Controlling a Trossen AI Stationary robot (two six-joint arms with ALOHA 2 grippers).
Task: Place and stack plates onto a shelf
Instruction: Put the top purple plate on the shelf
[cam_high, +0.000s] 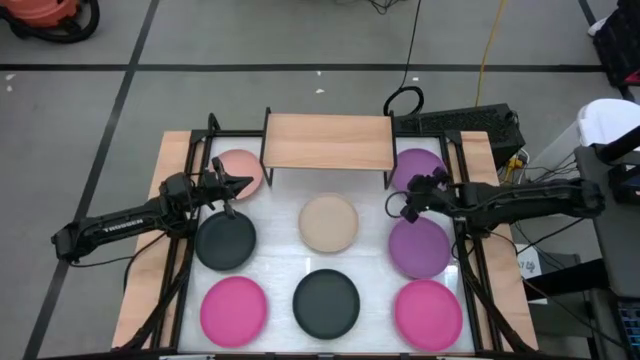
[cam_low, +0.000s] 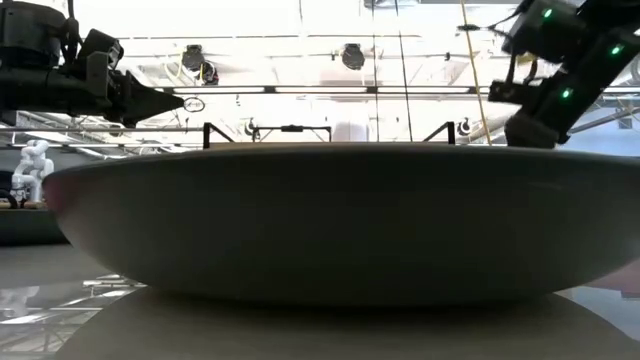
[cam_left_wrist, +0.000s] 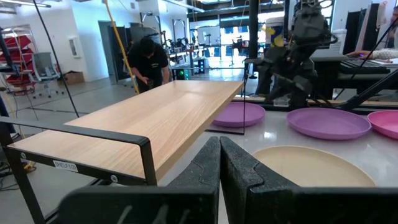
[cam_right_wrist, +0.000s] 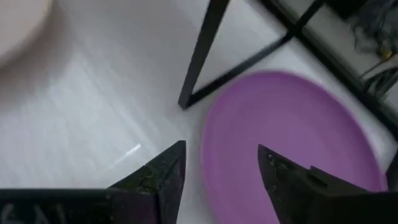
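High view: eight plates lie on the white table around the empty shelf (cam_high: 327, 142).
Right gripper (cam_high: 410, 200) hovers with fingers partly open and holding nothing, between the rear purple plate (cam_high: 418, 167) and the front purple plate (cam_high: 420, 247). Left gripper (cam_high: 243, 184) is pinched closed and empty, above the light pink plate (cam_high: 240, 172), near the dark grey plate (cam_high: 225, 241).

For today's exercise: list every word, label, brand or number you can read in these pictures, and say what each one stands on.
"TROSSEN": on the left arm, read in the high view.
White sticker on the shelf frame: too small to read.
No other text is readable.
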